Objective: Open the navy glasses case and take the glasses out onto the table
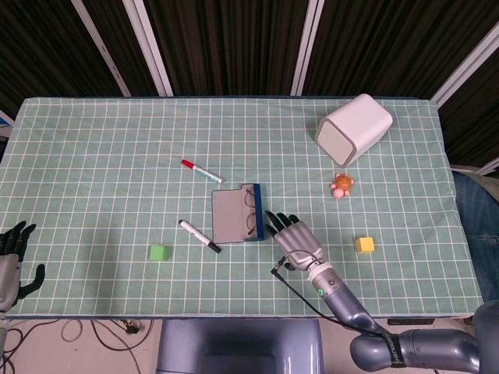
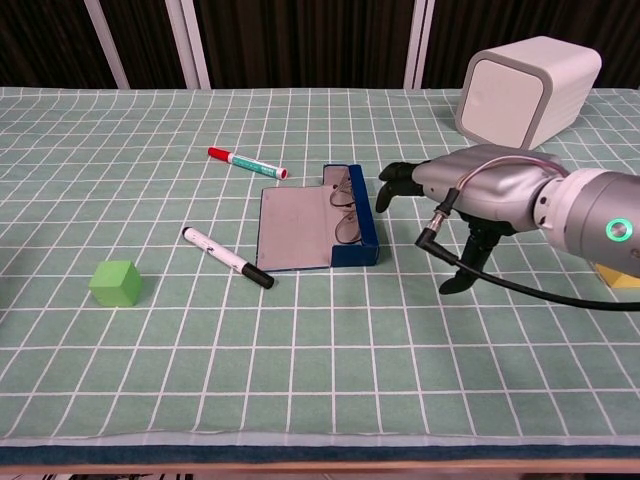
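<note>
The navy glasses case [image 1: 238, 215] [image 2: 318, 227] lies open near the table's middle, its grey lid flat to the left. The glasses [image 1: 251, 211] [image 2: 346, 210] rest inside along its navy right wall. My right hand [image 1: 293, 242] [image 2: 470, 190] hovers open just right of the case, fingers spread and pointing toward it, touching nothing. My left hand [image 1: 9, 261] is open over the table's near left corner, seen only in the head view.
A red-capped marker [image 1: 201, 171] lies behind the case and a black-capped marker [image 1: 199, 235] to its front left. A green cube [image 1: 159, 252], a yellow cube [image 1: 364, 245], an orange toy [image 1: 341, 185] and a white box [image 1: 352, 129] stand around.
</note>
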You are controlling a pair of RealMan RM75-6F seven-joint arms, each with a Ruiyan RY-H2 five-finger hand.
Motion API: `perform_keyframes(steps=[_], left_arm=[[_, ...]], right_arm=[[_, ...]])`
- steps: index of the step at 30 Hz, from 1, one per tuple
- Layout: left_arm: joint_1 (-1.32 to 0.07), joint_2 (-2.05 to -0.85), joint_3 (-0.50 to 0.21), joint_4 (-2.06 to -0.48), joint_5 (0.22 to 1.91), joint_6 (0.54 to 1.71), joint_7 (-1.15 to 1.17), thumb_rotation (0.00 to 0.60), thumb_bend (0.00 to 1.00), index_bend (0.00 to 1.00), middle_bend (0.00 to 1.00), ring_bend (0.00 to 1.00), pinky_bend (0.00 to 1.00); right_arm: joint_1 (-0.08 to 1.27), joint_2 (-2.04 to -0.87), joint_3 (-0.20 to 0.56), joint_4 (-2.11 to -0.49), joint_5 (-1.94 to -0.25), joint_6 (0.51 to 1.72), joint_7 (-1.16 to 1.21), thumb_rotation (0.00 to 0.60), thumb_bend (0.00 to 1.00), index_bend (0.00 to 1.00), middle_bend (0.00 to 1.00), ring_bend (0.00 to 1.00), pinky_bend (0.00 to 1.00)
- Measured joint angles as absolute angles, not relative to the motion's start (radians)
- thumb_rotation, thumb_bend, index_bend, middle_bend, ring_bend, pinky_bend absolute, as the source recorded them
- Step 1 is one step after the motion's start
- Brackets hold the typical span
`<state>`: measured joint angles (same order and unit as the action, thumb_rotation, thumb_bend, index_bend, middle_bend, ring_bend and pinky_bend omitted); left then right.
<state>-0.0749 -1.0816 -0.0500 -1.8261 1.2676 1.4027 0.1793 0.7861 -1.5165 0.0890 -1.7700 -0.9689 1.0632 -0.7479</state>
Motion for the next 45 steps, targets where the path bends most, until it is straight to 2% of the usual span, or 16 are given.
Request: perform_keyframes(steps=[33,38,45], left_arm=[[-0.076,-1.082,-0.05,-1.822,1.273,1.406,0.179,0.6,0.46,0.05,0.0,0.0,0.0],[-0.076,-1.082,-0.05,-1.821,1.272,1.406,0.179,0.6,0.46,0.05,0.0,0.0,0.0],[-0.076,-1.082,-0.051,-1.822,1.268,1.405,0.181,0.6,0.46,0.05,0.0,0.0,0.0]], right_arm=[[0.824,-1.626,0.08,-1.7,-0.929,1.052,-0.793,0.6,0.15,0.22,0.03,0.12,0.23],[0.826,-1.627,0.074,-1.691,-0.918,1.046,-0.799,0.6,0.23,0.22,0.03,0.12,0.23],[0.828,-1.62,0.068,-1.688,-0.913,1.038,-0.794,0.6,0.42,0.22,0.03,0.12,0.23]])
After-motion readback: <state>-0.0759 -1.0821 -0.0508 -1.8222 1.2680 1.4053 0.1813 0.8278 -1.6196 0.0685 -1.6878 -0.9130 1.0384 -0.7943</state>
